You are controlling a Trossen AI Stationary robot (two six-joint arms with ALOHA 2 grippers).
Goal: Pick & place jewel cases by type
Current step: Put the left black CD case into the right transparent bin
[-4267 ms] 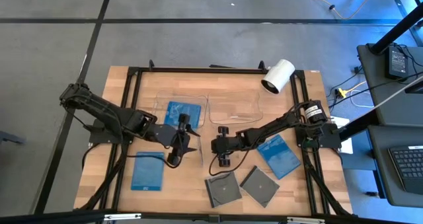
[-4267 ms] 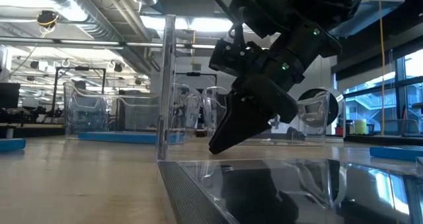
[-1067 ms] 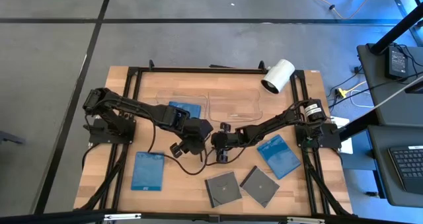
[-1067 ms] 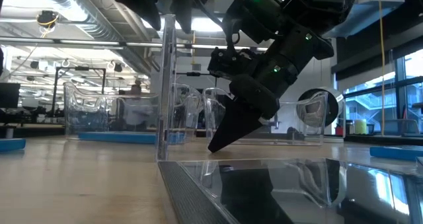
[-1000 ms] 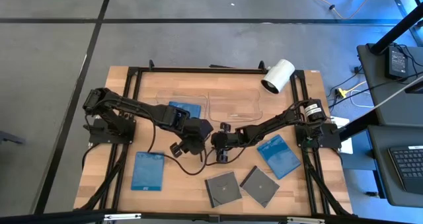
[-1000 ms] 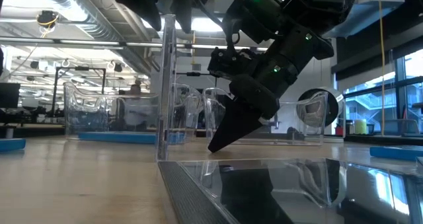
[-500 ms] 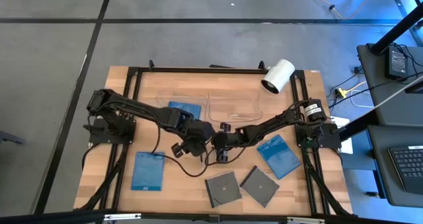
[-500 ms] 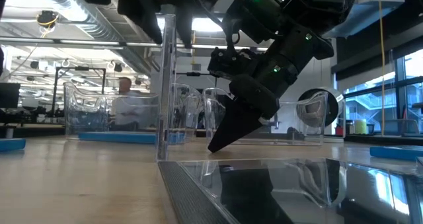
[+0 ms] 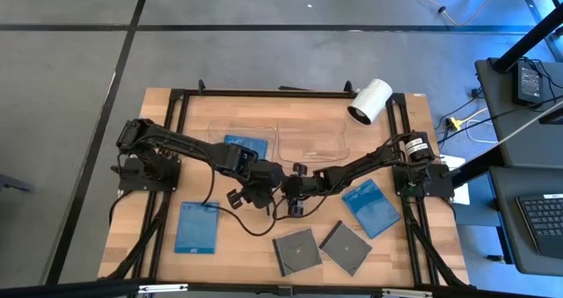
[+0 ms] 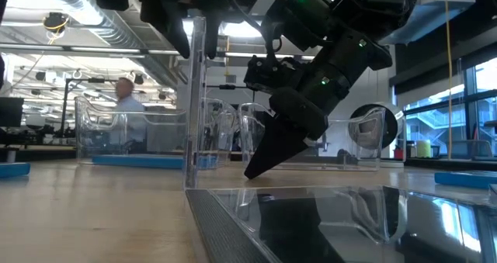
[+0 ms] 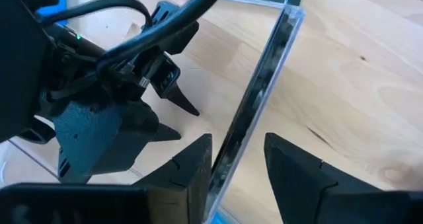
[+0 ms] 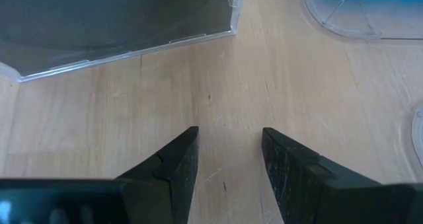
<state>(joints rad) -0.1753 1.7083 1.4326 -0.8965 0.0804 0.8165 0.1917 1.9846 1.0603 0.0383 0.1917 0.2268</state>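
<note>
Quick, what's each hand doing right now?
Left hand: fingers astride an upright clear case; grip cannot be told.
Right hand: open, holding nothing.

Even overhead light, blurred foreground

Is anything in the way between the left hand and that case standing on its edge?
Nothing visible does. The left hand straddles the upright jewel case, one finger on each side. The right hand sits close beside it, not between them.

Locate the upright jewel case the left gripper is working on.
The upright jewel case stands on edge at mid-table between the left gripper's fingers, next to the right gripper. In the low view it is the clear vertical pane left of centre.
</note>
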